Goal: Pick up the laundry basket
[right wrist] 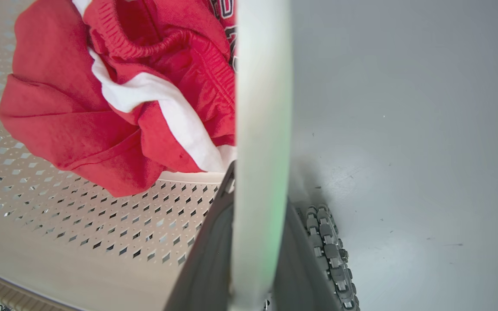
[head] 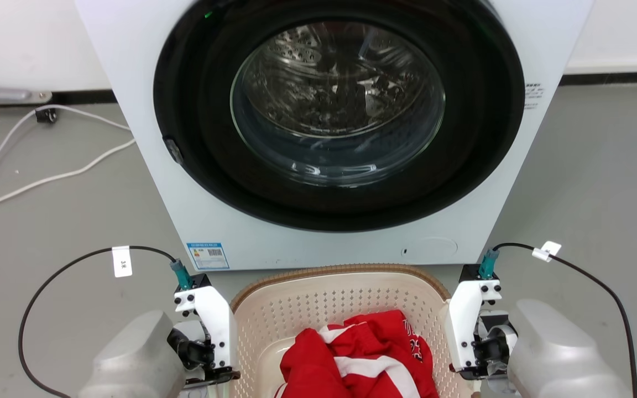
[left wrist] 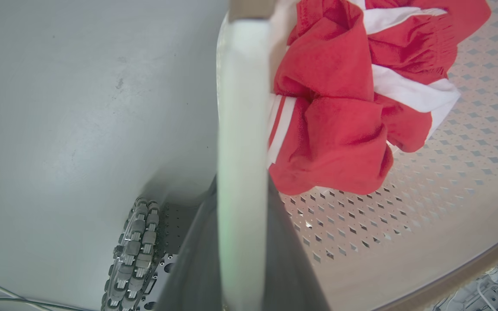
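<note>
The laundry basket [head: 318,301], cream and perforated with a brown woven-look rim, sits low in the head view just in front of the washing machine. A red and white garment [head: 363,359] lies crumpled inside it. My left gripper [head: 216,354] is at the basket's left side and my right gripper [head: 465,345] at its right side. In the left wrist view my left gripper [left wrist: 242,190] is shut on the white side handle [left wrist: 242,108]. In the right wrist view my right gripper [right wrist: 261,194] clamps the other white handle [right wrist: 262,99]. Whether the basket is off the floor I cannot tell.
A white front-loading washing machine [head: 186,182] with a round dark glass door stands close behind the basket. White cables [head: 31,182] trail over the grey floor at the left. My base's roller wheels [left wrist: 134,255] [right wrist: 329,250] show below each handle.
</note>
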